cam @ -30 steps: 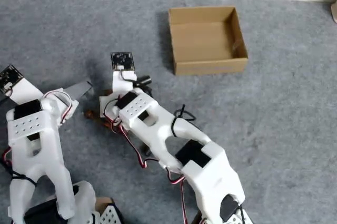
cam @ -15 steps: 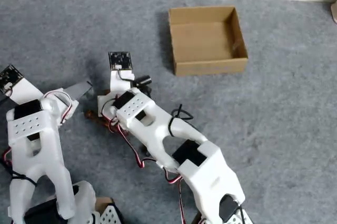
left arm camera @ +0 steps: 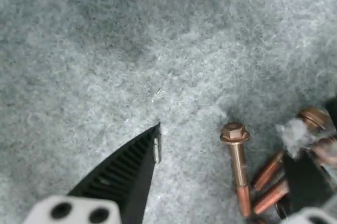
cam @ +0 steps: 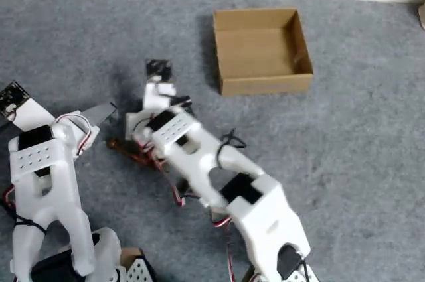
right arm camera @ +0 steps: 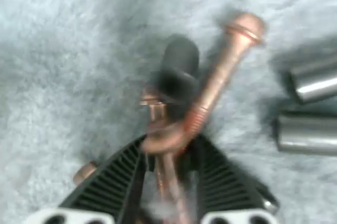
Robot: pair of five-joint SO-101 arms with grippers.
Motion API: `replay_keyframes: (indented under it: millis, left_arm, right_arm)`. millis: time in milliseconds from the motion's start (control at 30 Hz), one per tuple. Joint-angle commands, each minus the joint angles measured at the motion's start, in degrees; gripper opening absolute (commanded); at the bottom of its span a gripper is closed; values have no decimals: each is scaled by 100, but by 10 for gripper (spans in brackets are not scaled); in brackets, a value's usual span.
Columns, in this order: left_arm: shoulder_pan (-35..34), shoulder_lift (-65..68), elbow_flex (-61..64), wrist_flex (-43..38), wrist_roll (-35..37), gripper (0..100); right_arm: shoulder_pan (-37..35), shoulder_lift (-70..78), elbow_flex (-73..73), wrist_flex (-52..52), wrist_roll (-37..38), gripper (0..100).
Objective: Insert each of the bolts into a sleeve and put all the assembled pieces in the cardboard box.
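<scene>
**Right gripper clamps a bolt; left gripper stands open beside the pile**

The right gripper has its two ribbed fingers drawn close together, leaving only a narrow gap. A copper bolt is pinched in that gap. Its shaft slants out past the fingertips to a round, flanged head. The bolt is blurred, but its thread can still be made out. A dark shape sits just beyond the fingertips, against the bolt, and I cannot tell what it is. Two silver sleeves lie side by side on the grey carpet, near this gripper but not touching it.

The left gripper has its jaws wide apart and holds nothing. Its ribbed finger points over bare carpet. The loose bolts lie on the carpet just beside it. One lies straight with a hex head, and the others are heaped across each other.

The cardboard box stands open-topped, well apart from both grippers.
</scene>
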Motion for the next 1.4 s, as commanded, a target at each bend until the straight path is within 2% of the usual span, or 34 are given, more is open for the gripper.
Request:
replay_keyframes:
  millis: [0,433,667,867,1033,1233,1367]
  left_arm:
    - [-48,-127,-207,-97,26,489]
    - [-22,-127,-207,-114,18,489]
    - [-13,-119,-207,-114,18,489]
    - [-4,-119,-207,-123,18,489]
    - [268,-119,-119,-158,-18,489]
    - [453,-119,-75,-281,-35,489]
    - [699,-119,22,-290,-501,489]
  right_arm:
    - [-40,-31,4,-31,-44,34]
    - [-22,-75,13,13,-44,4]
    - [215,-418,-163,1103,-18,4]
    - [444,-1754,57,1429,1389,4]
    - [637,-2949,585,1411,1890,4]
    - [1200,-4251,1147,1411,2347,4]
    - [1560,-5165,1596,1411,2453,4]
